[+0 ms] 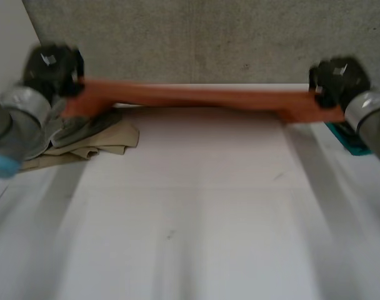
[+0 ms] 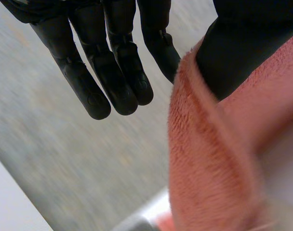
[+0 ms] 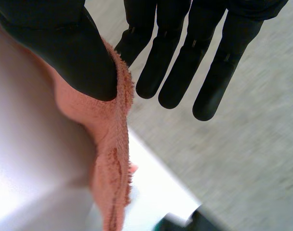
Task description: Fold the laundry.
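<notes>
Towel (image 1: pixel 202 97) is stretched between the two hands over the far edge of the table (image 1: pixel 196 206), its long axis running side to side. The left hand (image 1: pixel 49 70) has one end and the right hand (image 1: pixel 337 78) the other; neither is nearer. On each hand the fingers (image 2: pixel 117 72) are straight and the thumb (image 3: pixel 64 48) pins the towel's edge against the nearest finger. Judgement: the coming fold needs both ends kept level. A laundry pile (image 1: pixel 90 134) lies below the left end.
</notes>
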`<act>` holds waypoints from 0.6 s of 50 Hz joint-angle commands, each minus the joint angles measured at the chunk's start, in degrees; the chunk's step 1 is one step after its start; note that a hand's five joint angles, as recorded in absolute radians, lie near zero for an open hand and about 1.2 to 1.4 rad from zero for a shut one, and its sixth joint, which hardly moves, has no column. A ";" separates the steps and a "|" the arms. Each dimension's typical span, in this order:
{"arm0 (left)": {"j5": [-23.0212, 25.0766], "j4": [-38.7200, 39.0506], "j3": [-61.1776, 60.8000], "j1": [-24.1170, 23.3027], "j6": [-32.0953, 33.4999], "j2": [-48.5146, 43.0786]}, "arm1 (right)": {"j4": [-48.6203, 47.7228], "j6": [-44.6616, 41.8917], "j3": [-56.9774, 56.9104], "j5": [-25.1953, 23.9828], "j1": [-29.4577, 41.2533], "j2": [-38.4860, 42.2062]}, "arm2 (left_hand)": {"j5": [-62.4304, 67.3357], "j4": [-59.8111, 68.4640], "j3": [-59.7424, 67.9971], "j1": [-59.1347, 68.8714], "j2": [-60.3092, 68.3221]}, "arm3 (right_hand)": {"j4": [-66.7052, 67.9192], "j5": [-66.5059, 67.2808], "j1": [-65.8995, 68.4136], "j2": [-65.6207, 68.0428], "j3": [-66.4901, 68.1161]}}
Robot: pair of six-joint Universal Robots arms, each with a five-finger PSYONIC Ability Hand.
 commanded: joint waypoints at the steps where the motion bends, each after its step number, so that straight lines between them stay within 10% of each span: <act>1: 4.44 1.31 -9.67 1.86 9.99 -3.12 | 1.83 -7.04 7.30 -0.58 -1.26 1.89 | 13.87 11.15 11.61 12.76 11.27 | 11.46 11.52 14.46 12.61 11.91; 9: 6.37 -7.99 -16.79 2.92 21.59 2.23 | 15.88 -15.12 11.08 -0.15 -4.25 -4.25 | 13.87 11.15 11.61 12.76 11.27 | 11.46 11.52 14.46 12.61 11.91; 19: 7.08 -44.45 -21.89 3.53 33.72 18.49 | 44.01 -36.73 21.27 -0.76 -12.51 -19.46 | 13.87 11.15 11.61 12.76 11.27 | 11.46 11.52 14.46 12.61 11.91; 25: 6.46 -58.62 -19.53 2.74 40.14 20.61 | 44.21 -45.11 24.00 -3.31 -13.05 -21.49 | 13.87 11.15 11.61 12.76 11.27 | 11.46 11.52 14.46 12.61 11.91; 30: 4.63 -52.06 -10.93 -0.85 38.22 14.92 | 35.79 -40.11 19.80 -0.77 -10.59 -15.27 | 13.87 11.15 11.61 12.76 11.27 | 11.46 11.52 14.46 12.61 11.91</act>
